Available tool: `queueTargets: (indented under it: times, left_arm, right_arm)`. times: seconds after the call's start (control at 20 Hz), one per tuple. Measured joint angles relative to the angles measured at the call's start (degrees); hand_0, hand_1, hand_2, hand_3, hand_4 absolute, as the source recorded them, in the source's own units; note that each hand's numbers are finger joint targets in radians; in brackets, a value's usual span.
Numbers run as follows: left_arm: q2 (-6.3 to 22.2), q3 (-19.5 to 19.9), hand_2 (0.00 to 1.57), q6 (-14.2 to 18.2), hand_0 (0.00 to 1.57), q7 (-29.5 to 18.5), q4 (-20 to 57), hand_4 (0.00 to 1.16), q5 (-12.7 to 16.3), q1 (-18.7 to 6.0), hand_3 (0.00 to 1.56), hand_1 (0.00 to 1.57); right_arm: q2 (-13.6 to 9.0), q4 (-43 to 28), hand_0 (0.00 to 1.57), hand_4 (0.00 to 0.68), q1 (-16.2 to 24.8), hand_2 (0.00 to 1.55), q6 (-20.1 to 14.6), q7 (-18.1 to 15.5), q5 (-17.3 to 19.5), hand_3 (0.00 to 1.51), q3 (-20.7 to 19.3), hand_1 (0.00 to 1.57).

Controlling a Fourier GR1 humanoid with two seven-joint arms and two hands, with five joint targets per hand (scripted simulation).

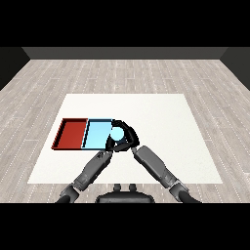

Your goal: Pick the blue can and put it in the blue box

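— Red tray (71, 133) and light blue tray (95, 135) lie touching on the white worktop (161, 122); anything inside?

— Both look bare. The blue can (116, 133) sits at the blue tray's three o'clock edge, the right robot hand (128, 133) curled round it.

— The left robot hand (109, 146)?

— Under the can; its fingers cannot be told. No label is readable.

red tray (72, 133) bare, light blue tray (96, 135) right edge crowded by robot hand (128, 135)
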Motion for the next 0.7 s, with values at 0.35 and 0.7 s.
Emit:
queueTargets:
  times: [0.35, 0.7]
  left_arm:
    - [-0.2, -0.8, 1.57, 1.8, 1.57, 0.6, -0.1, 1.13, -0.9, 0.0, 1.50, 1.57]
    - [0.1, 1.5, 1.57, 0.5, 1.57, -1.3, 3.4, 1.13, -2.5, -0.7, 1.50, 1.57]
  right_arm:
    - [0.2, -2.8, 0.00, 0.000, 1.9, 0.00, 2.1, 2.5, 1.6, 0.00, -2.8, 0.00]
    - [-0.5, -7.6, 0.00, 0.000, 5.7, 0.00, 4.9, 4.0, 2.2, 0.00, -6.1, 0.00]
